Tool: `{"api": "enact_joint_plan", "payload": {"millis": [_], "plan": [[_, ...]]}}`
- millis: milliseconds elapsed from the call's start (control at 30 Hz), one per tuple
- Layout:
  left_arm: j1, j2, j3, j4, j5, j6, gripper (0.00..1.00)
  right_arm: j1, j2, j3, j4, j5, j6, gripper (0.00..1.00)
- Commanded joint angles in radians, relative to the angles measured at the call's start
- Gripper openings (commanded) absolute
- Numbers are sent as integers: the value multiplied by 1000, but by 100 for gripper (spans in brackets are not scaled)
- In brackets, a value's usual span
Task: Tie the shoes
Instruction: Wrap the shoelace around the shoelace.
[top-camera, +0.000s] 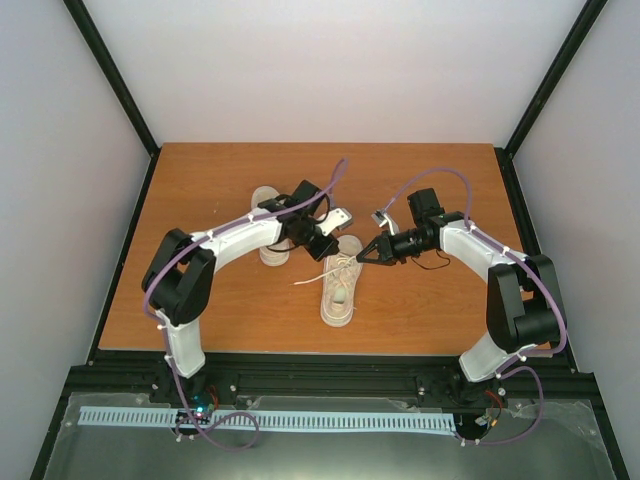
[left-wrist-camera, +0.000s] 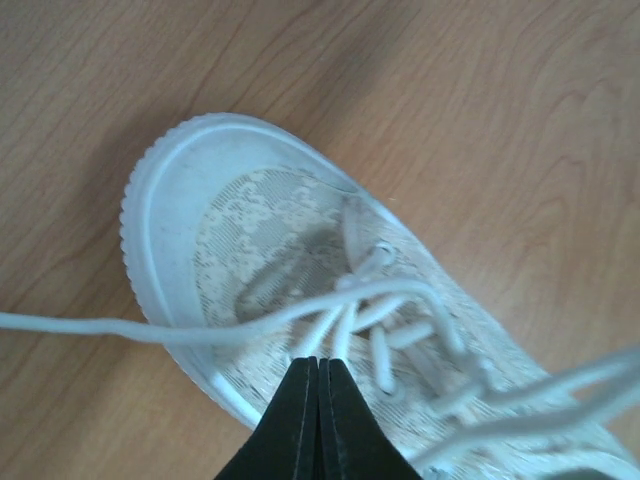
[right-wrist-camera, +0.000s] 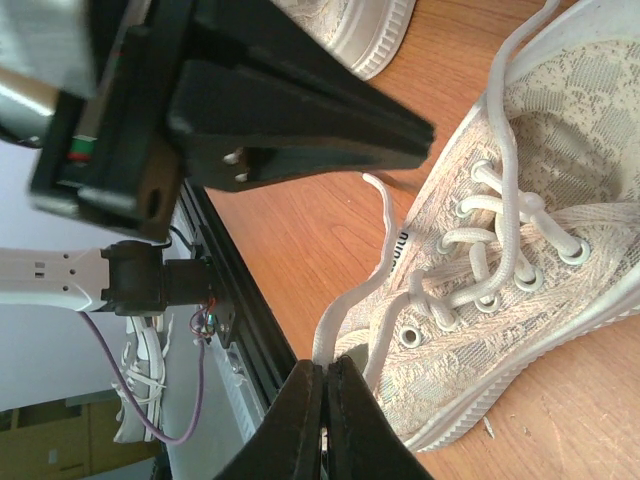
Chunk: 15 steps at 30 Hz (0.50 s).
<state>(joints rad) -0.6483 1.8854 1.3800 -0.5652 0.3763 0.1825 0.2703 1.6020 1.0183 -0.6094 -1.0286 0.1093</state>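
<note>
The left strip of the orange-brown wooden tabletop (top-camera: 200, 300) is bare, so there's loads of room there. The left arm rises from its base, bends at the elbow and reaches in toward the middle. It crosses over one cream low-top canvas sneaker (top-camera: 266, 198), which lies further back and is half hidden under the forearm. The left gripper (top-camera: 328, 252) sits over the lacing of the second cream sneaker (top-camera: 340, 295), which is mid-table and nearer the front. Its fingers are pressed together on the thin white laces (left-wrist-camera: 90, 326). The right gripper (top-camera: 366, 257) is just beside it, coming in from the right, also pinched tight on a strand. The right arm is folded by the right edge. There's a black frame rail (top-camera: 300, 372) along the front and plain white walls (top-camera: 330, 70) all round.
</note>
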Motion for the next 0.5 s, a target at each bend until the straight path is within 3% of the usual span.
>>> {"api": "enact_joint_plan", "payload": {"millis": [0, 167, 233, 267, 300, 400, 467], "plan": [[-3, -84, -46, 17, 88, -105, 1, 5, -12, 5, 9, -11, -7, 3], [33, -94, -42, 22, 103, -102, 4, 6, -16, 0, 17, -15, 0, 3], [36, -54, 6, -17, 95, -44, 22, 5, -17, 1, 19, -15, 2, 3], [37, -33, 29, -29, 85, -21, 40, 6, -17, 1, 20, -16, 2, 3], [38, -16, 49, -32, 70, 0, 52, 6, -17, 1, 23, -17, 3, 3], [38, 22, 79, -22, 46, 53, 66, 5, -18, 2, 21, -16, 4, 3], [38, 49, 99, -31, 48, 84, 70, 5, -25, -1, 22, -13, 5, 3]]}}
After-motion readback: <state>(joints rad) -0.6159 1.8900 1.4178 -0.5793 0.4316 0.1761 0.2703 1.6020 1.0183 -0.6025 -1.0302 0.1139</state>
